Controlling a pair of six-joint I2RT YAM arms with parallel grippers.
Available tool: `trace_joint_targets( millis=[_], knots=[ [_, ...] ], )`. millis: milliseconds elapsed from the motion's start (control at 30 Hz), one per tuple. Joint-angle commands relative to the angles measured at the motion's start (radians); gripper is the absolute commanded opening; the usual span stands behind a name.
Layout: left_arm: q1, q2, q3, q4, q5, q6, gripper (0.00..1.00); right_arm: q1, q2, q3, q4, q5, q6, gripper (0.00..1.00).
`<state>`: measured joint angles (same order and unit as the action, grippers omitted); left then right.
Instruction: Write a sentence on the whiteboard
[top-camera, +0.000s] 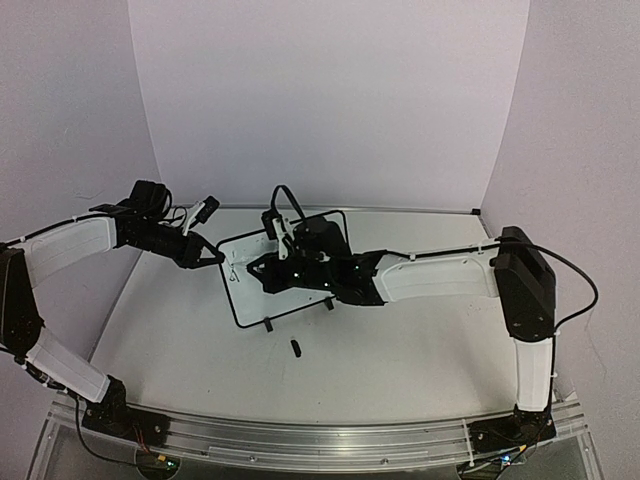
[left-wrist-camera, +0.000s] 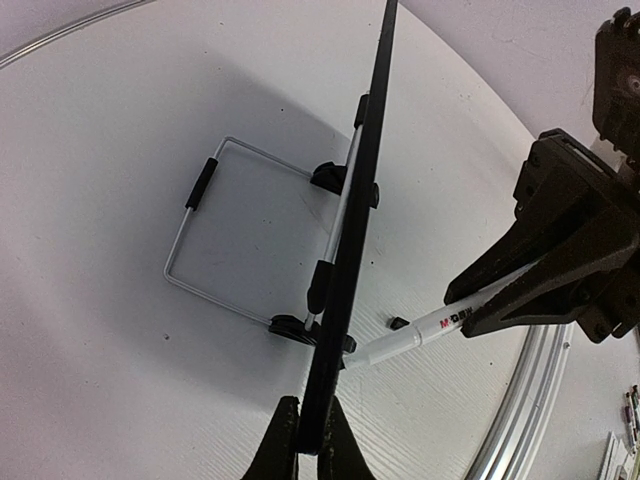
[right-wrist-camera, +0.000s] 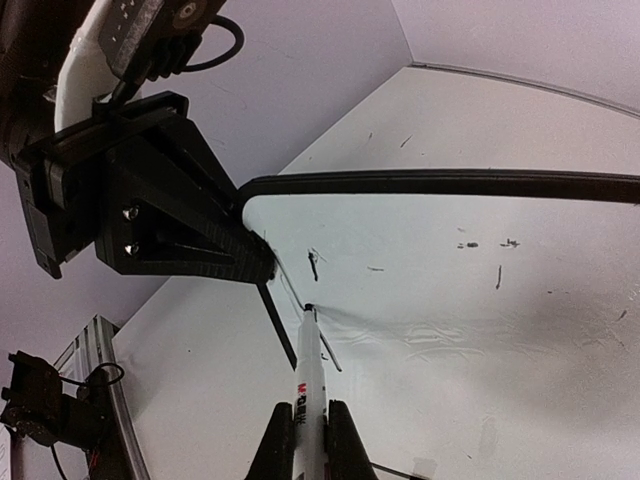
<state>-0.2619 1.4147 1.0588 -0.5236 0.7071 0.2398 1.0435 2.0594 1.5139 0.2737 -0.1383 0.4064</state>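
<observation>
Steadying whiteboard (top-camera: 245, 295) mid-worktop (top-camera: 400, 350), left gripper (left-wrist-camera: 310, 425) is clamping tight on its edge; right gripper (right-wrist-camera: 310, 420) is pinching marker (right-wrist-camera: 309, 365), tip meeting board. Few strokes (right-wrist-camera: 313, 265) are showing; most of sentence is awaiting writing.

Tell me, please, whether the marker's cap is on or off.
Off. The marker has its bare tip on the whiteboard, and a small black piece, probably its cap, lies on the table.

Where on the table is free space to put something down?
The widest bare patch of the table lies between the small black cap, the right arm and the front rail. A second lies left of the cap, in front of the whiteboard. The whiteboard itself is crowded: left gripper and right gripper meet there.
</observation>
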Motion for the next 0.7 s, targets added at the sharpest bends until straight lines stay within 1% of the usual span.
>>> trace_joint_targets(
  millis=[0, 667],
  knots=[
    [0.008, -0.013, 0.017, -0.003, -0.096, 0.013, 0.0, -0.006, 0.012, 0.036, 0.007, 0.044, -0.014, 0.0],
    [0.009, -0.014, 0.017, -0.003, -0.097, 0.014, 0.0, -0.006, -0.058, 0.021, 0.02, 0.091, -0.049, 0.0]
  ],
)
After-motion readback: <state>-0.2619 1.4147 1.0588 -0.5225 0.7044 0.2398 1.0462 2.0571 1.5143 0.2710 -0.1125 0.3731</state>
